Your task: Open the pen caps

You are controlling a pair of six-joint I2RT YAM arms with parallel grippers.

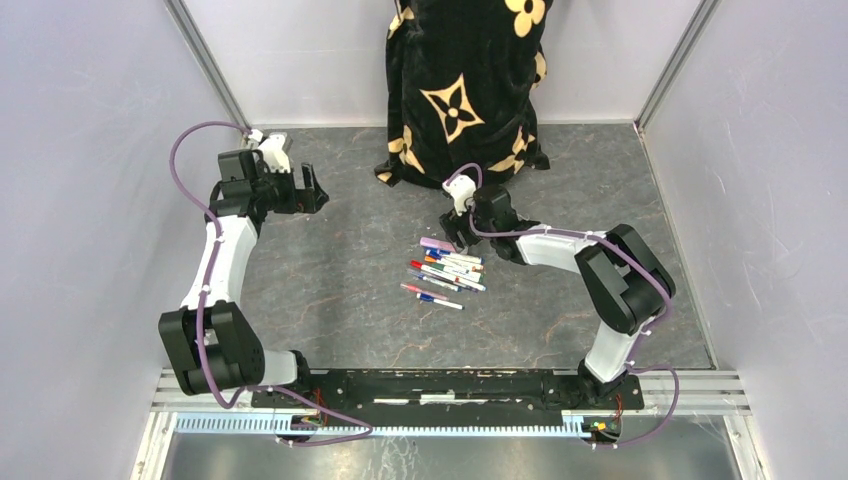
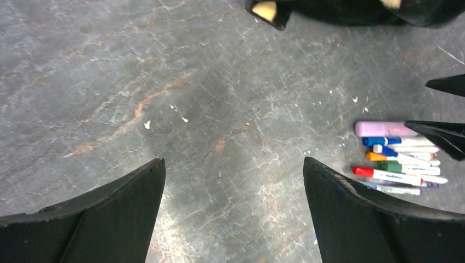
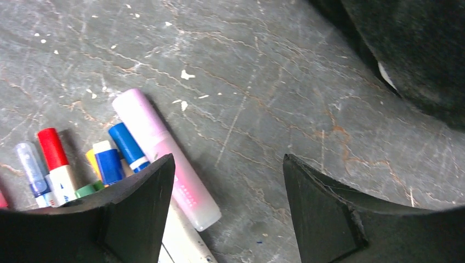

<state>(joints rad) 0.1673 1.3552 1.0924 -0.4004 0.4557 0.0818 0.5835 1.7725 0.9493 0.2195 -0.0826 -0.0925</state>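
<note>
The pens (image 1: pixel 445 272) lie in a loose bundle on the grey desk (image 1: pixel 340 290), right of centre, most of them side by side with their coloured ends pointing the same way. The pen caps (image 2: pixel 384 156) are all seated on their barrels; none is off that I can see. From the right wrist you can pick them out: a red cap (image 3: pixel 52 143), a blue cap (image 3: pixel 125 143), a paler bluish one at the far left, and hints of orange and green tucked under the finger.

The right end effector (image 3: pixel 227 159) is down at the far end of the bundle, jaws spread wide with the pink pen's end and some desk between them. Its one finger sits over the pink pen (image 3: pixel 143 123), the fat one lying on the far edge of the group. Whether that finger touches the pen, I cannot tell. Nothing is gripped.

Over on the other side, the left end effector (image 2: pixel 233 161) is well apart from the pens, out over the far left of the desk. It is gaping wide too, with nothing between the fingers but marbled grey surface. From its camera the bundle shows at the right edge.

Behind it all, a black cloth (image 1: pixel 465 90) with cream flower shapes stands against the back wall, its hem just beyond the right arm's wrist.
</note>
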